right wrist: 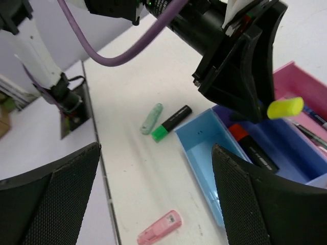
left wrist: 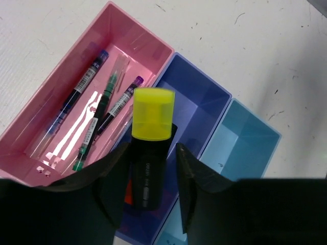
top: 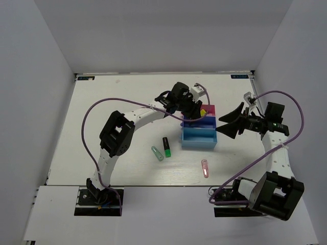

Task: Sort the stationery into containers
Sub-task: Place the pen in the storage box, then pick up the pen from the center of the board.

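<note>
My left gripper (top: 191, 109) (left wrist: 150, 173) is opening around a black highlighter with a yellow end (left wrist: 152, 115) (right wrist: 285, 108). It is over the dark blue tray (top: 202, 125) (left wrist: 202, 99). An orange-ended highlighter (right wrist: 250, 145) lies in that tray. The pink tray (top: 210, 111) (left wrist: 140, 28) holds several thin pens (left wrist: 104, 97). Nothing shows in the light blue tray (top: 199, 139) (left wrist: 245, 138) (right wrist: 204, 148). On the table lie a green-ended highlighter (top: 166, 147) (right wrist: 171, 123), a pale green stick (top: 157, 152) (right wrist: 152, 118) and a pink clip (top: 205, 168) (right wrist: 159, 228). My right gripper (top: 230, 122) (right wrist: 156, 153) is open and empty, just right of the trays.
The white table (top: 117, 102) is walled on three sides. Purple cables (top: 102, 104) loop above both arms. The left arm's base (right wrist: 66, 97) shows in the right wrist view.
</note>
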Available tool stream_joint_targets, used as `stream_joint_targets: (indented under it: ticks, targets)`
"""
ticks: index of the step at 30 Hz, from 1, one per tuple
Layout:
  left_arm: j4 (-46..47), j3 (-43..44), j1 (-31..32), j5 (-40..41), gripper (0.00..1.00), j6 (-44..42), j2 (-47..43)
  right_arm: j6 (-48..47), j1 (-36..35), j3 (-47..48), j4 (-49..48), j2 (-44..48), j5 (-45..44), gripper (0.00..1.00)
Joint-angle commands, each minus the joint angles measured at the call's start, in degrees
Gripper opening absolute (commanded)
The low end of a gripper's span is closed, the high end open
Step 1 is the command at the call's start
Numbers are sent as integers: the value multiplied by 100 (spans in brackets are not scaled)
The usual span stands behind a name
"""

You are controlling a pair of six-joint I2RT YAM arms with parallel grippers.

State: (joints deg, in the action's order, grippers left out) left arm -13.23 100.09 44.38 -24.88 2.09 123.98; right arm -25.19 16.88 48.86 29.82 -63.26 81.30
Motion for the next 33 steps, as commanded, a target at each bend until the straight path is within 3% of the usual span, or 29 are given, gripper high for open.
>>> stream_joint_targets:
  ticks: [1,3,4,5,7,9,10,11,13,14,15,17,18,21,22,23,25,28,30,33]
  targets:
    - [84,89,27,-61,53,29,-243,524,43,97,-83,-317,963,91]
    - [49,115,27,-52,55,29,-322,445,34,325,356,-774,1362,91]
    - [32,116,27,-34,57,11,-340,149,34,674,810,-923,1075,91]
    - [14,107,18,-8,58,-6,-392,-1229,-27,843,2007,-924,611,91]
    - [-4,80,27,10,63,-42,-489,-3069,-115,1483,3783,-1003,257,91]
    - [-21,11,18,36,63,-50,-559,-3553,-176,1634,4590,-1030,238,87]
    - [14,-77,18,54,59,-42,-638,-4007,-203,1783,4811,-1108,150,85]
    - [66,-173,18,106,53,-7,-708,-3802,-290,1863,4909,-1048,-85,82]
    - [233,-760,27,211,37,28,-1164,-3032,-396,1742,3739,-812,-698,76]
    - [225,-885,18,299,33,55,-1314,-1870,-527,1628,2384,-462,-973,74]
    - [173,-1026,1,378,32,72,-1829,-675,-615,930,1666,-241,-1280,74]
    - [-2,-1655,-61,922,32,265,-2236,-207,-1071,635,495,320,-2639,74]
    - [-247,-1825,-105,1272,32,344,-2682,-127,-1204,729,368,306,-3176,74]
    - [-1232,-2527,-525,2073,56,1080,-4000,145,-2062,1107,560,-54,-4444,76]
    - [-1460,-2791,-701,2441,64,1318,-4422,172,-2223,1125,438,-133,-4708,90]
    - [-2098,-2933,-798,2810,71,1434,-4618,285,-2642,1073,315,-160,-5711,90]
    - [-2306,-3782,-1009,3172,89,1522,-5529,278,-3207,1168,137,-335,-6089,90]
    - [-2657,-4855,-1282,3464,91,1786,-6513,506,-4086,1755,472,-1020,-5977,90]
    - [-2937,-5391,-1440,3534,91,2040,-6990,708,-5171,1855,411,-1521,-6142,90]
    - [-3343,-5832,-1774,3946,89,2375,-7650,910,-6045,1732,-203,-1872,-7184,82]
